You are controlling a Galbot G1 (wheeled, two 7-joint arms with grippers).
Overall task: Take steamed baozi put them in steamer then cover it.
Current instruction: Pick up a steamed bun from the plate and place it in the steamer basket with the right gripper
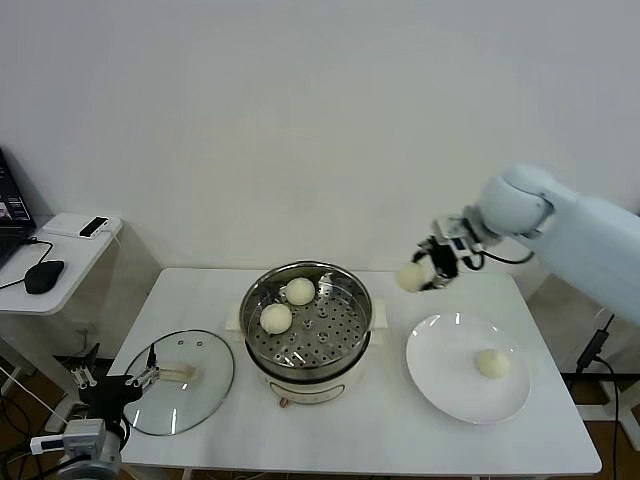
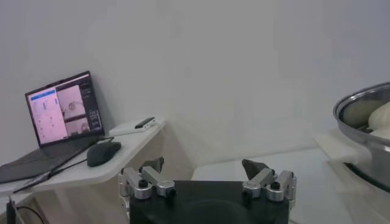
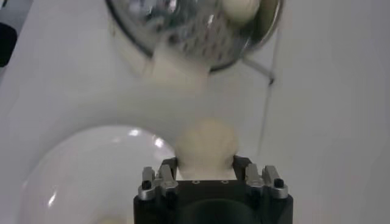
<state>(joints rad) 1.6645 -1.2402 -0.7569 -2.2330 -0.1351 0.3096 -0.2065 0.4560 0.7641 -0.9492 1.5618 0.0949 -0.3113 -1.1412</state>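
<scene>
The right claw (image 1: 424,272), clamped on a baozi (image 1: 410,277), hangs above the worktop's (image 1: 560,440) far edge between plate (image 1: 440,385) and steamer (image 1: 345,352) — third bun in transit, two already inside — next, carry it over the tray; the left claw (image 1: 118,381) waits wide open near the cover (image 1: 205,392).

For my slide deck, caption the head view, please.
Right pincer carries a bun toward the steamer; one bun remains on the plate.
</scene>
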